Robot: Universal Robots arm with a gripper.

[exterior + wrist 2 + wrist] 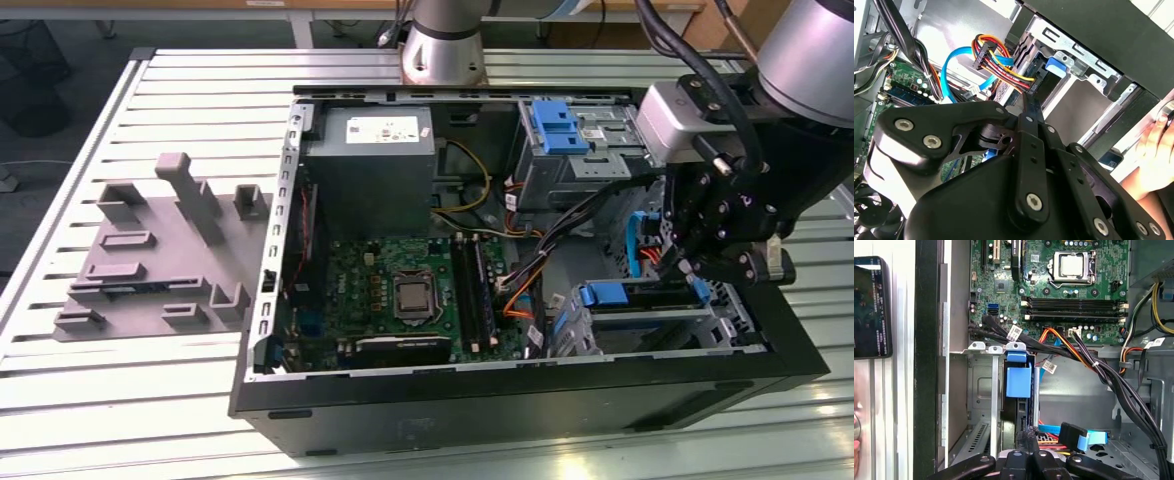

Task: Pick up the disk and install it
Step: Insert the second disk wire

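The disk sits edge-on in the lower drive cage [981, 405] of the open computer case [534, 400]. Its blue plastic rail [1018, 382] faces out of the slot, and the same blue rail [621, 293] shows in the exterior view. My gripper [1027, 436] hangs just off the disk's outer end, inside the case at the exterior view's right. Its fingers [1028, 116] are pressed together with nothing between them. I cannot tell whether the tips touch the disk. The gripper body [721, 230] hides the fingertips in the exterior view.
Bundles of cables [1089, 360] run close beside the cage. A blue bracket with a metal cage [561, 130], a grey power supply [371, 160] and the motherboard [400, 290] fill the case. A grey fixture [160, 250] lies at the exterior view's left. A person's hand [1154, 150] and a phone [871, 307] are just outside the case.
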